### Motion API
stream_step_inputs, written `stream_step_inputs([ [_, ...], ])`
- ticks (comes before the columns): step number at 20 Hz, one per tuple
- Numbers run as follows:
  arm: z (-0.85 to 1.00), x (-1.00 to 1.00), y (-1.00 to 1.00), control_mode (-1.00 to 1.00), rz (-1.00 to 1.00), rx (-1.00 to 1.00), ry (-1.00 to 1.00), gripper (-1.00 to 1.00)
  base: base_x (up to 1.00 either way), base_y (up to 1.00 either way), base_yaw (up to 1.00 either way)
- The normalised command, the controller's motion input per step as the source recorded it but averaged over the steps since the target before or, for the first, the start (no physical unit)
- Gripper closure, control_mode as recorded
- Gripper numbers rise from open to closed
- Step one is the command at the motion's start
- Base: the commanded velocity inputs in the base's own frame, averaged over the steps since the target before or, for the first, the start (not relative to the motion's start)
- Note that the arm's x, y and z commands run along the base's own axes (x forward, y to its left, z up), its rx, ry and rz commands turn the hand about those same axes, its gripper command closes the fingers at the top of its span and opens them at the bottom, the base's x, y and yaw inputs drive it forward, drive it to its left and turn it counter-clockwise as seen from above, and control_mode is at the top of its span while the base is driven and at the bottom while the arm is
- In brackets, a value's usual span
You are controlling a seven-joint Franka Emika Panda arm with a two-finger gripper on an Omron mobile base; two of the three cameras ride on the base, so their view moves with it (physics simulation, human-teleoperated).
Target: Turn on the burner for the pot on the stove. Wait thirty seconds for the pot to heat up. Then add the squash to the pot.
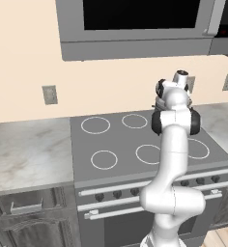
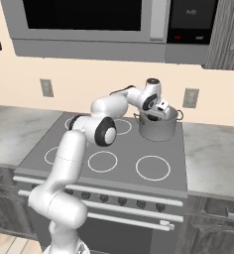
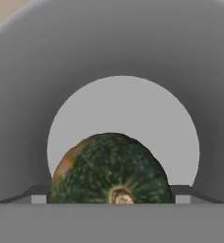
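Hanging over the pot (image 2: 158, 128) at the stove's (image 2: 64, 141) back right ring, the jaws are closed on the squash (image 3: 111, 171), with the pot's floor below it

pot (image 3: 33, 95) walls ringing claw (image 3: 111, 201), floor bare

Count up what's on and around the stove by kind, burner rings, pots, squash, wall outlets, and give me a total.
Burner rings on the stove: 6
Pots: 1, the pot
Squash: 1, the squash between the fingers of the gripper, over the pot's inside
Wall outlets: 3
Total: 11
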Motion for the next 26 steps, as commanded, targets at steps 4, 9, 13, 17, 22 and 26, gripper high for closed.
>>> stream_step_inputs([
  [4, -0.10, 0.23, -0.01, -1.00, -0.01, 0.00, 0.00, 1.00, 0.00, 0.00, 0.00],
  [9, -0.12, 0.18, 0.00, -1.00, 0.00, 0.00, 0.01, 1.00, 0.00, 0.00, 0.00],
  [13, -0.07, 0.05, 0.00, -1.00, -0.01, 0.00, 0.01, 1.00, 0.00, 0.00, 0.00],
  [17, 0.00, 0.00, 0.00, -1.00, 0.00, 0.00, 0.00, -1.00, 0.00, 0.00, 0.00],
  [22, 0.00, 0.00, 0.00, -1.00, 0.00, 0.00, 0.00, -1.00, 0.00, 0.00, 0.00],
  [26, 0.04, -0.07, -0.02, -1.00, 0.00, 0.00, 0.00, -1.00, 0.00, 0.00, 0.00],
])
